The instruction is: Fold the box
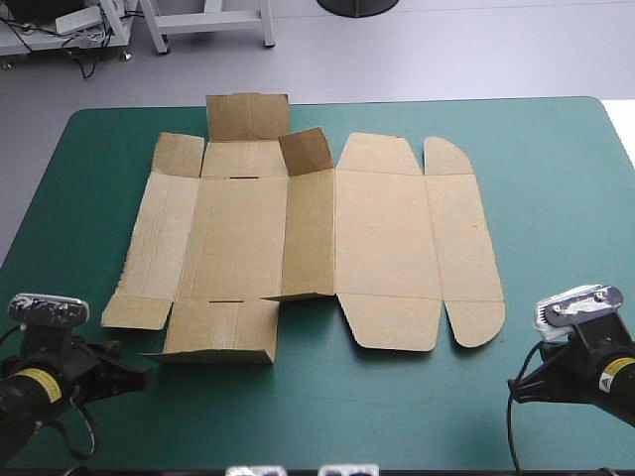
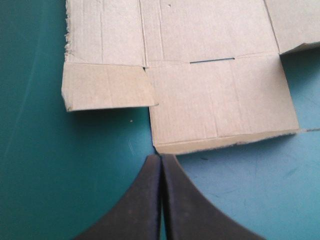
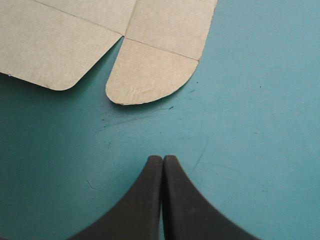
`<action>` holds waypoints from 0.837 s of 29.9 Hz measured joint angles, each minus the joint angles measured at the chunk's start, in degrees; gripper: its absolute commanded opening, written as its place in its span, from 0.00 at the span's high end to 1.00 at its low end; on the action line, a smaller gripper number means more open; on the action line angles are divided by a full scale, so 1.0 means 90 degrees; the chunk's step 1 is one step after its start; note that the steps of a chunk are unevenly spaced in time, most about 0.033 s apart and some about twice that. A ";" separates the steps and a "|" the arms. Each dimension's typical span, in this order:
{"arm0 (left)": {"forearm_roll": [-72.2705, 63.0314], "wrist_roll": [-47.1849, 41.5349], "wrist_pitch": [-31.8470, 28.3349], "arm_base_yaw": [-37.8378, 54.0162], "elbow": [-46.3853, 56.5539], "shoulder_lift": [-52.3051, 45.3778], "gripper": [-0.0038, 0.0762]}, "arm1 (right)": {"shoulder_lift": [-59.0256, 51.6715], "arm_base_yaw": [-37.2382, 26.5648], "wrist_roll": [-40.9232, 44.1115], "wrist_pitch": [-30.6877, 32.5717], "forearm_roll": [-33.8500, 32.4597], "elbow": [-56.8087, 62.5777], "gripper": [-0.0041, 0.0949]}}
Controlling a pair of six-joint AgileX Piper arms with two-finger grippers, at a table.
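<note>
The left end effector [image 1: 127,376] sits low over the near left corner of the teal-green surface [image 1: 556,178]. Its black fingers are pressed together into one point and hold nothing. In its own wrist view the tip [image 2: 161,159] is just short of the near flap [image 2: 220,105], close to it but not touching.

The box [image 1: 317,233] lies across the middle of the surface as a cut brown sheet, mostly flat. On its left half the far flap [image 1: 246,117] stands up, and a smaller flap [image 1: 306,151] just right of it tilts upward. The right half lies flat, ending in a rounded flap [image 1: 476,322] at the near right corner.

The right end effector [image 1: 518,383] is over the near right corner, also pressed together and empty. It points toward the rounded flap [image 3: 150,75] with bare surface between them.
</note>
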 measured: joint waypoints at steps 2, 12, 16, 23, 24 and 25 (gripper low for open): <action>0.0034 0.0000 -0.0249 0.0000 0.0000 0.0301 0.96 | 0.0000 0.0000 0.0000 0.0000 0.0005 0.0000 0.97; 0.0281 0.0257 -0.1625 0.0006 -0.0482 0.2928 0.93 | 0.0000 0.0000 -0.0022 0.0000 0.0012 0.0000 0.97; -0.0109 0.0860 -0.1845 0.0321 -0.1229 0.3764 0.93 | 0.0000 0.0000 -0.0078 0.0000 0.0012 0.0000 0.97; -0.2650 0.3748 -0.1167 0.2083 -0.2417 0.4540 0.93 | 0.0000 0.0000 -0.0220 0.0000 0.0012 0.0000 0.97; -0.2789 0.4005 -0.0987 0.2430 -0.2506 0.4608 0.93 | 0.0000 0.0000 -0.0220 -0.0006 0.0012 0.0000 0.97; -0.2906 0.4315 -0.0716 0.2785 -0.2612 0.4713 0.93 | 0.0000 0.0000 -0.0220 -0.0006 0.0012 0.0000 0.97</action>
